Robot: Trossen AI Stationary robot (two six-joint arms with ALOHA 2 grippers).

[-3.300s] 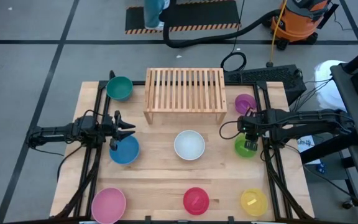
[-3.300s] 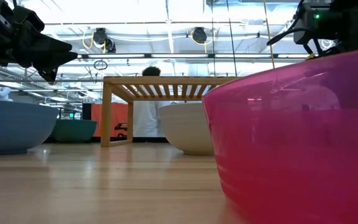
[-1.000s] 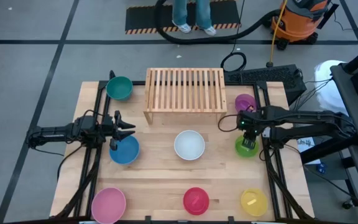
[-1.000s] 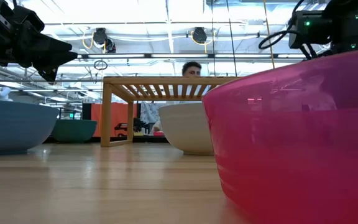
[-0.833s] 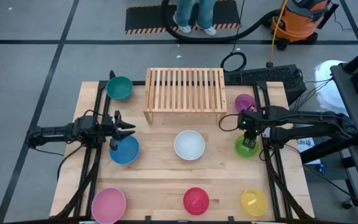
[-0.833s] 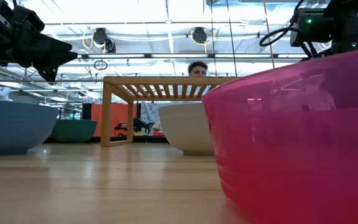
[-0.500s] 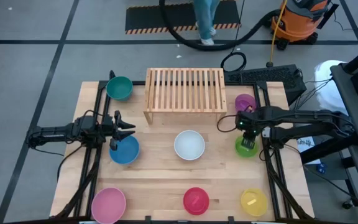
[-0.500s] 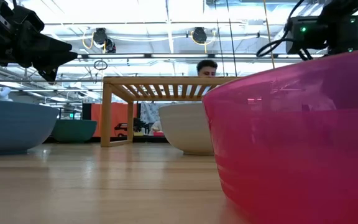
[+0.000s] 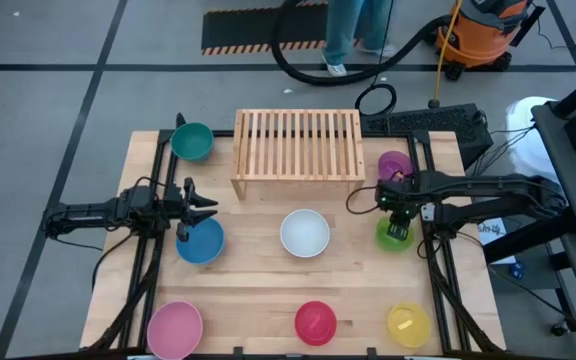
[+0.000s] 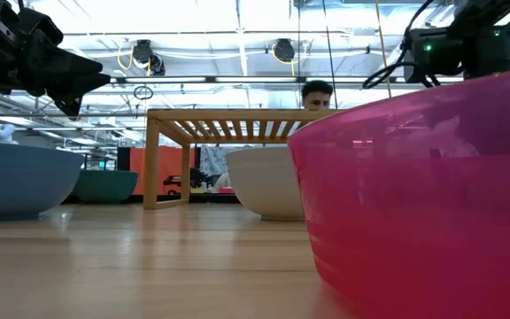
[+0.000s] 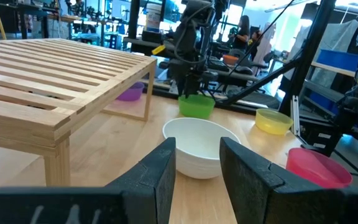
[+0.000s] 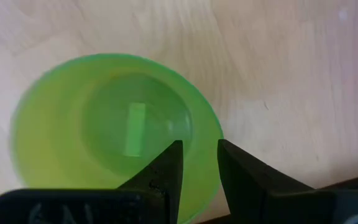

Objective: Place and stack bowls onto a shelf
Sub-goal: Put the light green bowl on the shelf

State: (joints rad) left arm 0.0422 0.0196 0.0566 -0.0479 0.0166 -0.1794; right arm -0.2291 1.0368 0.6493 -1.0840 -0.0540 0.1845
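The light-wood shelf (image 9: 297, 143) stands at the table's far middle with nothing on its slatted top. My right gripper (image 9: 398, 224) points down at the green bowl (image 9: 392, 234) near the right edge and is open over its rim. Just beyond sits the purple bowl (image 9: 394, 165). My left gripper (image 9: 206, 207) hovers open over the far rim of the blue bowl (image 9: 200, 241). The white bowl (image 9: 304, 232) rests upright mid-table, the teal bowl (image 9: 192, 141) at the far left. Pink (image 9: 175, 328), red (image 9: 315, 322) and yellow (image 9: 408, 324) bowls line the near edge. My right gripper is lowering toward the green bowl's rim (image 12: 215, 134), not yet pinching it. It comes from above, pointing down. The bowl stays upright, mouth up; its base is on the table.
Black rails run along the table's left and right sides under the arms. Bare wood lies between the shelf's front and the white bowl. A person walks on the floor beyond the far edge, near a black hose and an orange vacuum (image 9: 478, 30).
My right gripper has lowered a little, leaving the green bowl in place. My left arm has kept still. The person beyond the table has walked toward the right.
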